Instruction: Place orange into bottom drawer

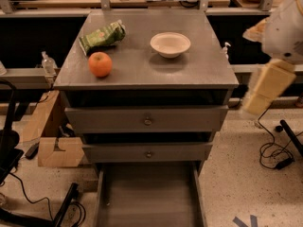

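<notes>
The orange (100, 64) sits on the left front of the grey cabinet top (142, 72), just in front of a green snack bag (102, 36). The bottom drawer (147, 195) is pulled out wide open below the two shut knobbed drawers, and its grey tray holds nothing. My gripper (256, 104) hangs at the end of the white and cream arm at the right edge of the view, beside the cabinet's right side and well above the height of its top. It is well to the right of the orange and holds nothing that I can see.
A white bowl (170, 44) stands on the cabinet top at the right rear. Cardboard boxes (59, 151) and cables lie on the floor at the left. More cables (277, 150) lie on the floor at the right. A workbench runs behind the cabinet.
</notes>
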You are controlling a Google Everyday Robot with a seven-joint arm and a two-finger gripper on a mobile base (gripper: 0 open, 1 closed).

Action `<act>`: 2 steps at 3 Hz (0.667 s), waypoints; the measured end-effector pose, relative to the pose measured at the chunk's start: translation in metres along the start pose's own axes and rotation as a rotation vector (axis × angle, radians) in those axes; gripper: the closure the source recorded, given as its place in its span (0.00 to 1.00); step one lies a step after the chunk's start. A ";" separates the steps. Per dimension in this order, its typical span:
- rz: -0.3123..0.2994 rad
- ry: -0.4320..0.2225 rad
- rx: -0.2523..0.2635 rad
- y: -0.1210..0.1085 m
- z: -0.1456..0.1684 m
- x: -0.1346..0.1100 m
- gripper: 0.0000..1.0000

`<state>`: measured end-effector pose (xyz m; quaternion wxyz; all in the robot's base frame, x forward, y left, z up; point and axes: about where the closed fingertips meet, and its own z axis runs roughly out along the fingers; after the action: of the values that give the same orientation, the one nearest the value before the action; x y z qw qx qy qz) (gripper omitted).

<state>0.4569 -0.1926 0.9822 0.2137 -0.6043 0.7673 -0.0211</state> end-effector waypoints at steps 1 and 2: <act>0.008 -0.161 0.012 -0.029 0.020 -0.038 0.00; 0.033 -0.341 0.038 -0.051 0.042 -0.069 0.00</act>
<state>0.5315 -0.1325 0.9795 0.3524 -0.5822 0.7293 0.0708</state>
